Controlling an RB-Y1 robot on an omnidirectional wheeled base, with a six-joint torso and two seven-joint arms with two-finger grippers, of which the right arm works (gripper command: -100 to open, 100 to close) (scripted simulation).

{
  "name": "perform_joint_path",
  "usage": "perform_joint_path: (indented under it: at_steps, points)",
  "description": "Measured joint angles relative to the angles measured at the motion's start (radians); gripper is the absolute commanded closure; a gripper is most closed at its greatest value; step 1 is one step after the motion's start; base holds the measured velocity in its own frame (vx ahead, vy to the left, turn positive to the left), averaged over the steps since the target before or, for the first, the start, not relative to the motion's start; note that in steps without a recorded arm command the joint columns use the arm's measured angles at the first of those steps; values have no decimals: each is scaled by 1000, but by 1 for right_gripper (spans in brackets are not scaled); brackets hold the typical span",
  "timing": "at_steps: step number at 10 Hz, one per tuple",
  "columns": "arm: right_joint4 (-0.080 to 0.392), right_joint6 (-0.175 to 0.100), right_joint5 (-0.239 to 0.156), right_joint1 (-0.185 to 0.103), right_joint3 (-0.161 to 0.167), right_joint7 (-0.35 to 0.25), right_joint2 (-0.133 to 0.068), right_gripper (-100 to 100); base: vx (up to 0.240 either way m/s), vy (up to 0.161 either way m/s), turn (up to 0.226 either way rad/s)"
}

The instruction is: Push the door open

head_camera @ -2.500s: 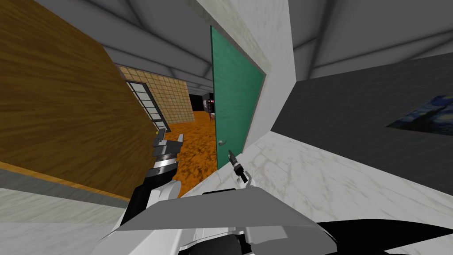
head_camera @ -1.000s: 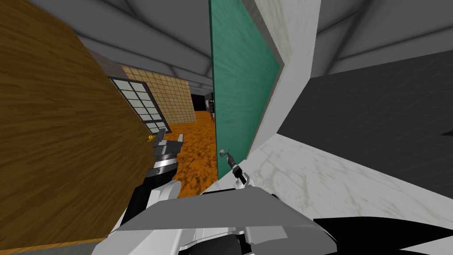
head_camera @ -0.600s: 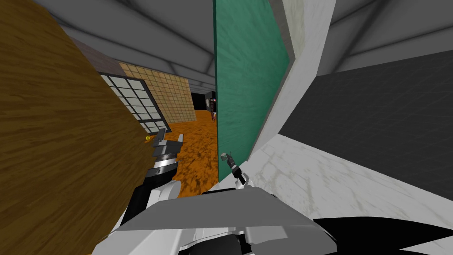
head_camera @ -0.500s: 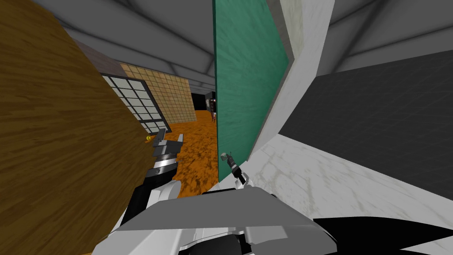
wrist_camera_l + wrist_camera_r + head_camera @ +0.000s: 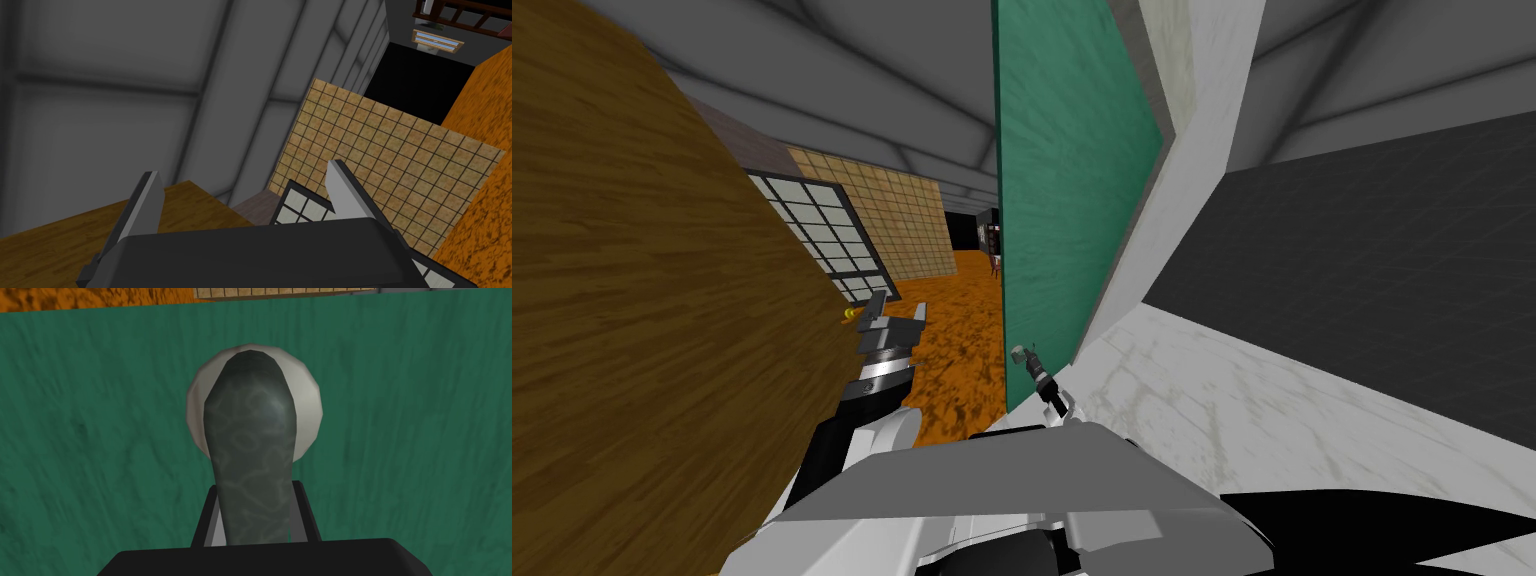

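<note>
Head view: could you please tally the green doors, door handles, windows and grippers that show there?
green door: 1
door handle: 1
window: 1
grippers: 2, the left gripper and the right gripper
Total: 5

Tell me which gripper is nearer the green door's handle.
Right. The right gripper is shut on the handle of the green door. The left gripper hangs open across the opening, beside the brown wooden panel, clear of the door.
</note>
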Motion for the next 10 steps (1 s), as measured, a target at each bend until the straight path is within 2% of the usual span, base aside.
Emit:
perform_joint_path:
  at_steps: [1,2,4,5,6,7,8,9,10]
  points:
    - [-5,9,-2,8,-1,-1,-5,100,139,89,-26]
    - [-45,28,0,33,4,-8,-10,100,85,67,-12]
    - [-12,8,-9,9,-8,5,-7,100,69,49,-5]
    - [-23,13,-12,17,-11,6,-10,100,147,102,-50]
    - [-11,15,-19,12,-19,13,-11,100,161,117,-68]
    - [11,6,-29,3,-31,24,-14,100,145,104,-39]
    - [-38,27,-28,30,-30,21,-16,100,89,63,1]
    - [-18,22,-34,14,-38,26,-17,100,134,120,-46]
    - [21,6,-48,-9,-55,36,-24,100,148,155,-59]
